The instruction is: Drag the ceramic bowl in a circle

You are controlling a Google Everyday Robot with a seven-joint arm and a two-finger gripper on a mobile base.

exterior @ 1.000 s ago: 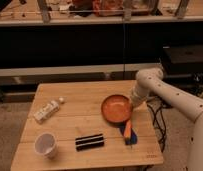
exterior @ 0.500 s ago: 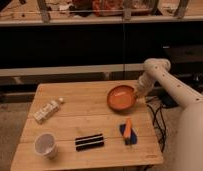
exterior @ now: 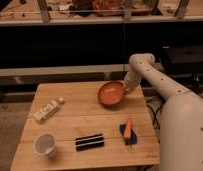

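Observation:
The ceramic bowl (exterior: pixel 112 93) is round, shallow and orange-red. It is held above the wooden table (exterior: pixel 80 120) near the far right edge. My gripper (exterior: pixel 128 87) is at the bowl's right rim, at the end of the white arm (exterior: pixel 160 82) that reaches in from the right. The gripper touches the rim.
A white paper cup (exterior: pixel 45 144) stands at the front left. A small bottle (exterior: pixel 48 110) lies on the left. A black bar (exterior: pixel 89 142) lies at the front middle. An orange and blue item (exterior: pixel 128 131) lies at the front right. Dark shelving stands behind the table.
The bowl has moved away from the camera and then leftward over the far right part of the table, with the gripper at its rim. The other objects have not moved.

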